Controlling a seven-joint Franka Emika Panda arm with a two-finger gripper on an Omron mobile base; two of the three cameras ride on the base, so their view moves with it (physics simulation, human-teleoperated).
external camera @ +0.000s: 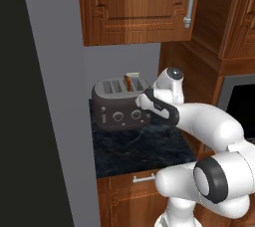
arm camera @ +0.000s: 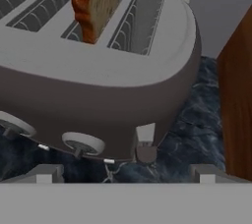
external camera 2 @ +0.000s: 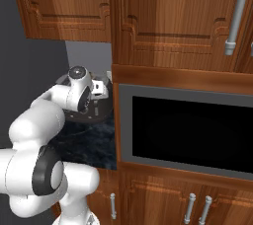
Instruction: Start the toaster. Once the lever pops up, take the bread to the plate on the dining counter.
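Even, soft rendered light; faint shadows; no glare; slightly coarse; light source perhaps overhead.

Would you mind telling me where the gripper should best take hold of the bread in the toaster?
Probably the upper part of the bread, coming from above. It stands upright in a slot of the toaster, its lower end hidden inside, so only the top is free. The open gripper should close across the two flat faces.
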